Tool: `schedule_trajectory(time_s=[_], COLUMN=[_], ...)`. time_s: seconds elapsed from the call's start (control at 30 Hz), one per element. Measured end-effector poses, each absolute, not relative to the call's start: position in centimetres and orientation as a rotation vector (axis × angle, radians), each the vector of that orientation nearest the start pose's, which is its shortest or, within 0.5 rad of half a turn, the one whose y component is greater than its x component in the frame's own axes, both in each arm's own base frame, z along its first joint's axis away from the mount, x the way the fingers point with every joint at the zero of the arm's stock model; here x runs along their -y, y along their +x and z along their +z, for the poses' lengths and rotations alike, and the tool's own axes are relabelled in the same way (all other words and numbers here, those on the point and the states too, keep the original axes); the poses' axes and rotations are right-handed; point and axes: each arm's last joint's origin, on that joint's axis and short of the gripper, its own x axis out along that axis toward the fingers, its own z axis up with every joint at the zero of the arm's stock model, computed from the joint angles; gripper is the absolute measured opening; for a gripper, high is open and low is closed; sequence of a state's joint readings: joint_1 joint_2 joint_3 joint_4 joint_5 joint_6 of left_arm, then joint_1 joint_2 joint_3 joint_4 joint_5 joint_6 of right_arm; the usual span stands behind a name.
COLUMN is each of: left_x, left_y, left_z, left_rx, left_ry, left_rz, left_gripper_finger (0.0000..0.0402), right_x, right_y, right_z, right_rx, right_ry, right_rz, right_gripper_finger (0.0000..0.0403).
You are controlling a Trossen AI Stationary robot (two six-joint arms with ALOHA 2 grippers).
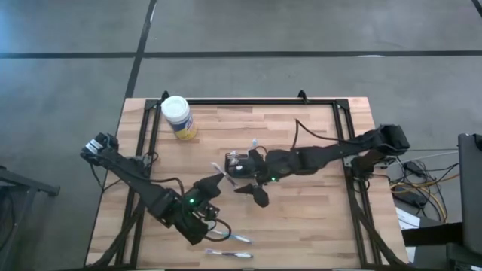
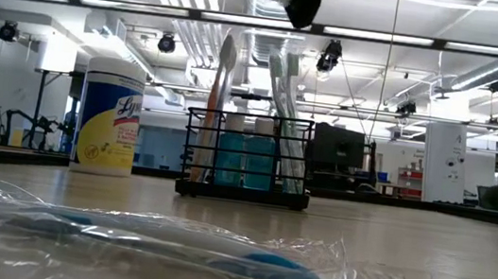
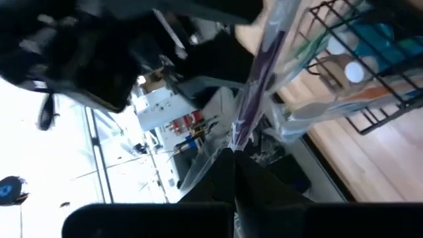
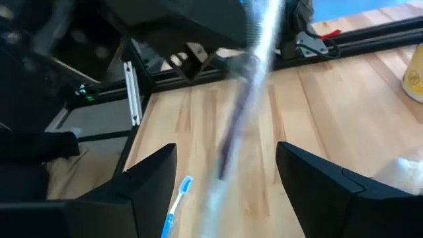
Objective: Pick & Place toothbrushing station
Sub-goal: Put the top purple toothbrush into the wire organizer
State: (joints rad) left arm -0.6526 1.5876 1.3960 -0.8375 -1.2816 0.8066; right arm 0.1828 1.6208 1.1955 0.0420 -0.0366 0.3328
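Observation:
The toothbrushing station (image 1: pixel 239 159), a small black wire caddy, stands mid-table with several toothbrushes upright in it (image 2: pixel 247 158); my right arm covers part of it from above. My left gripper (image 1: pixel 213 186) hovers just left of the caddy, shut on a toothbrush in clear wrapping (image 3: pixel 259 66). My right gripper (image 1: pixel 252 192) is open and faces the left one. Its fingers (image 4: pixel 155 178) stand on either side of that wrapped toothbrush (image 4: pixel 248 86) without touching it. My left gripper pinches the middle part of the wrapped toothbrush (image 3: pixel 236 142) between its two shut fingers. The brush lies crosswise to the fingers, sticking out on both sides of the tips. It is lifted clear of the table and points toward the caddy (image 3: pixel 360 59).
A yellow round tub with a white lid (image 1: pixel 178 117) stands at the far left of the table. Two more wrapped toothbrushes (image 1: pixel 235 239) (image 1: pixel 230 254) lie near the front edge, one close to the low camera (image 2: pixel 169 244). A black frame (image 1: pixel 248 101) borders the wooden top.

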Motion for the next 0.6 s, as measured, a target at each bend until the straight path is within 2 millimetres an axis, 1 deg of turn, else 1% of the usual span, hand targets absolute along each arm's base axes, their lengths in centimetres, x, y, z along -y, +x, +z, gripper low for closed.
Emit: schedule_trajectory(time_s=[0.1, 0.3, 0.47, 0.6], left_x=[17.21, 17.41, 17.47, 17.78], left_y=[26.62, 26.56, 26.66, 27.17], left_z=[31.45, 31.48, 31.54, 31.97], left_rx=[-0.83, -0.821, -0.816, -0.783], left_ry=[1.617, 1.619, 1.623, 1.613], left_rz=[0.319, 0.315, 0.314, 0.323], left_gripper_finger=[0.0, 0.0, 0.0, 0.0], right_x=[-6.72, -6.29, -6.35, -6.52], right_y=[37.04, 37.19, 37.17, 37.33], right_z=[28.74, 28.9, 28.87, 28.51], right_rx=[-0.4, -0.399, -0.403, -0.417], right_ry=[0.306, 0.311, 0.302, 0.295], right_rz=[0.165, 0.159, 0.193, 0.224], right_gripper_finger=[0.0254, 0.0239, 0.0201, 0.0165])
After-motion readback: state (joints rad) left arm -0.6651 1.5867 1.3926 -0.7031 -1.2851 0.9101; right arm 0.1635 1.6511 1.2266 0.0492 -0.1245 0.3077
